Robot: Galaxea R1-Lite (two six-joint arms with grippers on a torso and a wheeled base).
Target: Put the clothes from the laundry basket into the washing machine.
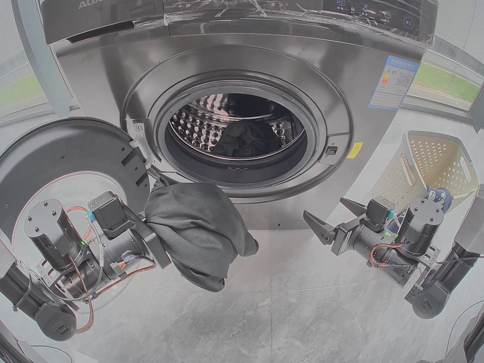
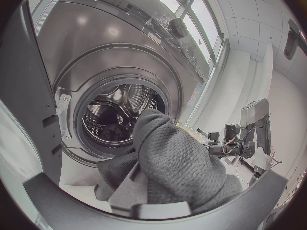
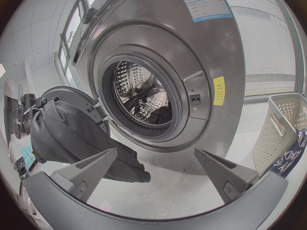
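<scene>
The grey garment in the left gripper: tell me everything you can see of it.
The grey garment is dark, mesh-textured fabric, bunched and draped over the left gripper, which is shut on it. It hangs clear of the floor, below the opening of the washing machine, beside the open door.

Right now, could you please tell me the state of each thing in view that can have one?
washing machine door: open, swung to the robot's left.
drum: holds one dark garment.
grey garment: gripped, hanging outside, below the opening.
left end effector: shut on the grey garment.
right end effector: open, empty.
laundry basket: holds a blue garment.
</scene>
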